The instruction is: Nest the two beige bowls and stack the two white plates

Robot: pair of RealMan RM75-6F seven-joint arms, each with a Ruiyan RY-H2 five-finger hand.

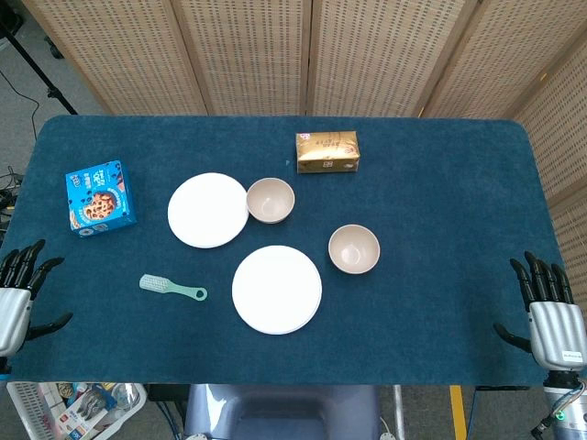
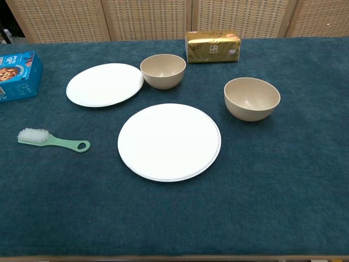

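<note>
Two beige bowls stand apart on the blue cloth: one [image 1: 271,200] [image 2: 163,70] beside the far plate, the other [image 1: 354,248] [image 2: 252,98] further right. Two white plates lie flat and separate: the far one [image 1: 208,210] [image 2: 104,84] at left of centre, the near one [image 1: 276,289] [image 2: 169,141] in the middle front. My left hand [image 1: 20,295] hovers at the table's front left edge, fingers spread, holding nothing. At the front right edge my right hand [image 1: 548,313] is likewise spread and empty. Neither hand shows in the chest view.
A blue cookie box [image 1: 100,196] [image 2: 18,75] lies at far left. A gold packet [image 1: 327,152] [image 2: 212,46] sits behind the bowls. A green-handled brush [image 1: 171,288] [image 2: 52,140] lies front left. Woven screens [image 1: 293,55] stand behind the table [image 1: 440,183].
</note>
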